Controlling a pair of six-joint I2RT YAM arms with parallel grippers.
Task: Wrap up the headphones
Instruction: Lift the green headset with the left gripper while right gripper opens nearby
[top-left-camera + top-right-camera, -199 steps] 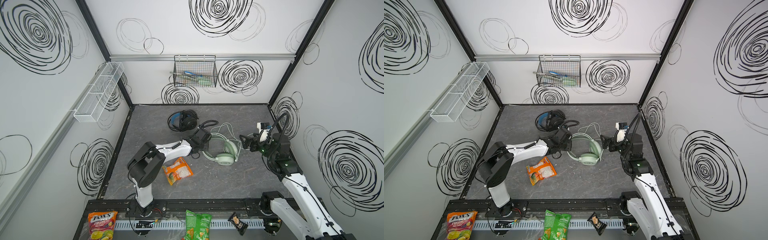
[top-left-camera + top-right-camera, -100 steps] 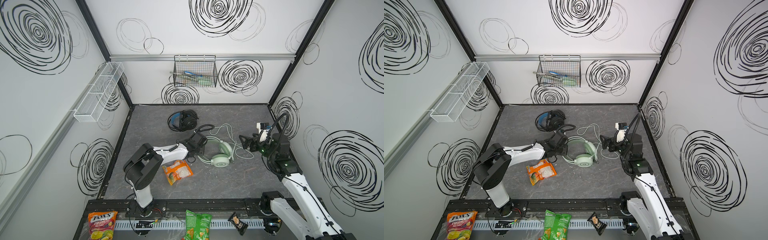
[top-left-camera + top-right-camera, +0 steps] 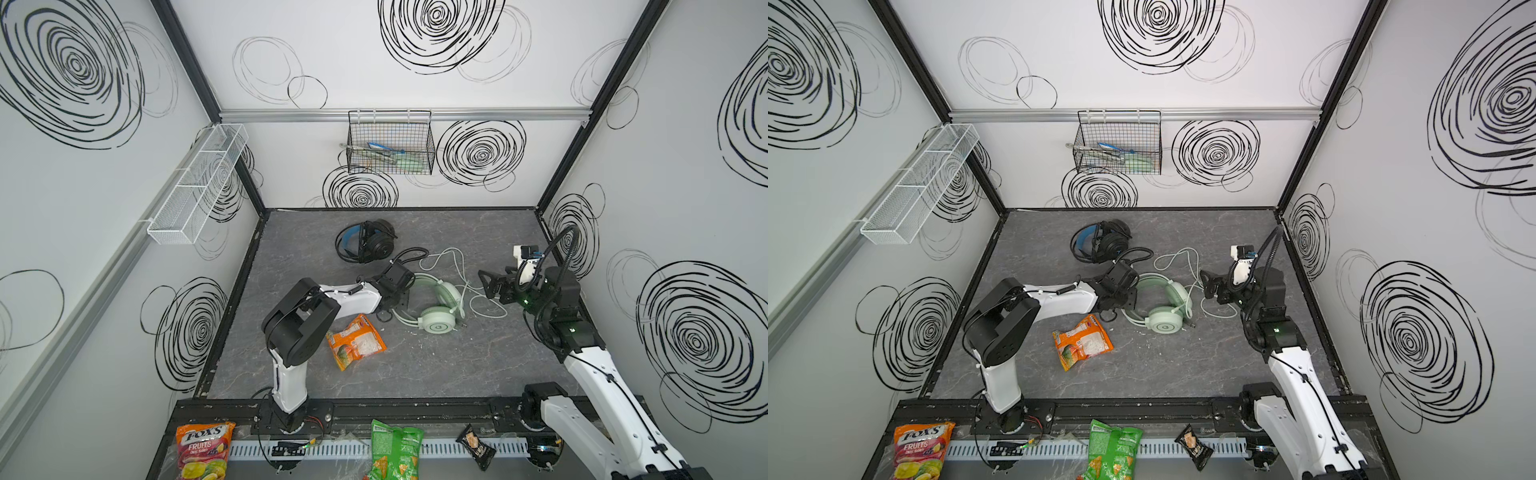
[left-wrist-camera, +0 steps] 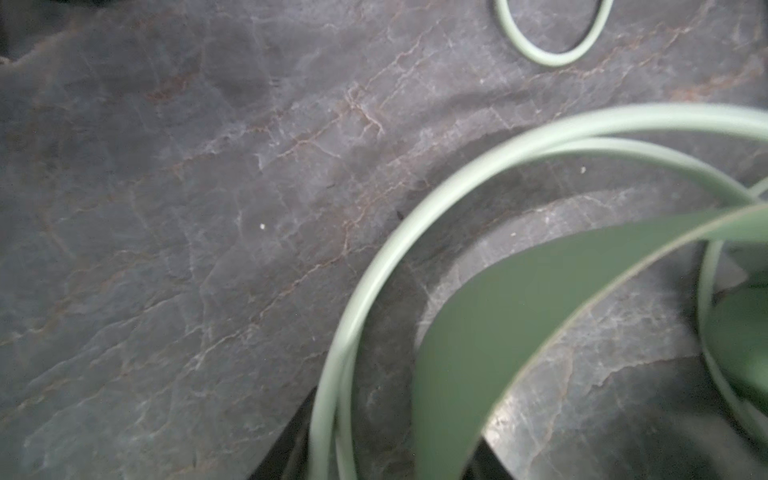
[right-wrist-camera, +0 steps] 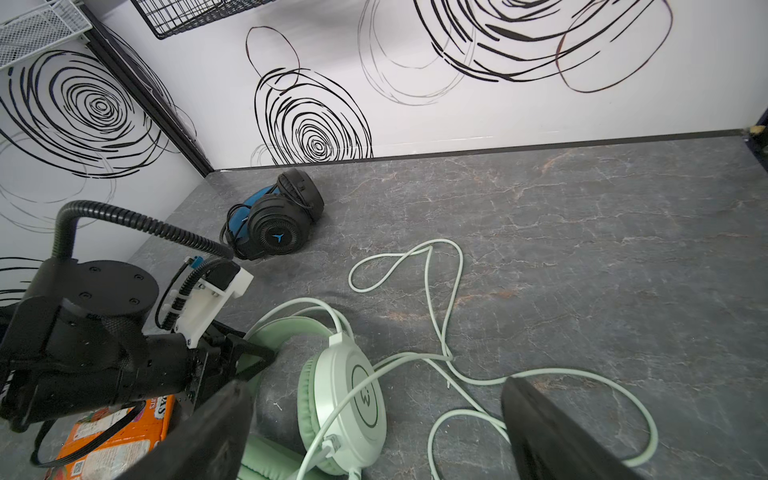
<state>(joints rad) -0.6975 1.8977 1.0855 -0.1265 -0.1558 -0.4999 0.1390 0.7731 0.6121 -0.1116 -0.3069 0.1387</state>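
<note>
The mint-green headphones (image 3: 438, 322) (image 3: 1167, 322) lie mid-table, one earcup flat and the other (image 5: 353, 395) on edge. Their whitish cable (image 3: 457, 266) (image 5: 436, 291) sprawls in loose loops behind and to the right of them. My left gripper (image 3: 400, 293) (image 3: 1127, 297) (image 4: 395, 457) is low at the headband, jaws partly apart, with the thin wires and green band running between the fingers. My right gripper (image 3: 488, 284) (image 5: 378, 432) hovers wide open just right of the headphones, holding nothing. The black headphones (image 3: 368, 245) (image 5: 276, 226), with blue inside, sit behind with their cable bunched.
An orange snack pack (image 3: 355, 338) lies beside my left arm. A black wire basket (image 3: 390, 143) hangs on the back wall and a white mesh shelf (image 3: 199, 183) on the left wall. Snack bags (image 3: 392, 453) lie outside the front rail.
My left gripper dragged the mint-green headphones left and toward the front, then its jaws parted; little has moved in the last half second. The right arm stayed still.
</note>
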